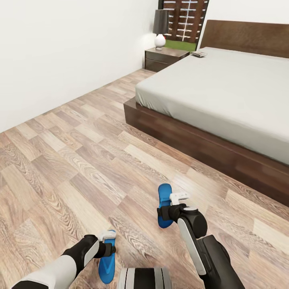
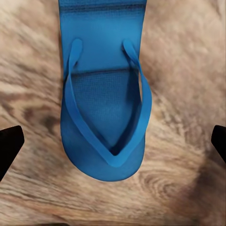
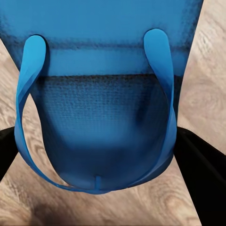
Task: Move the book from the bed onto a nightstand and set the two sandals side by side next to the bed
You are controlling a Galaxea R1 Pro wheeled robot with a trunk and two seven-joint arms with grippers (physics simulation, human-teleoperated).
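From the head camera, you've got the wood-plank floor (image 1: pixel 80 160) ahead and the bed (image 1: pixel 224 88) off to the right, its grey mattress on a dark base. The book (image 1: pixel 199 53) lies on the mattress's far corner, just beside the nightstand (image 1: pixel 164 58) with the lamp (image 1: pixel 160 28) on it. Down low, your left gripper (image 1: pixel 107 244) is right over one blue sandal (image 1: pixel 107 265), and your right gripper (image 1: pixel 170 208) sits across the other sandal (image 1: pixel 163 200); the two sandals are apart, the left one on the floor and the right one held up in your right gripper, well short of side by side.

Left wrist camera: that sandal (image 2: pixel 106 108) lies flat on the planks, your fingertips (image 2: pixel 9 143) spread wide on either side, touching nothing.

Right wrist camera: the second sandal (image 3: pixel 101 94) looms close, your dark fingers (image 3: pixel 202 174) flanking its toe end. They're holding it up off the floor.
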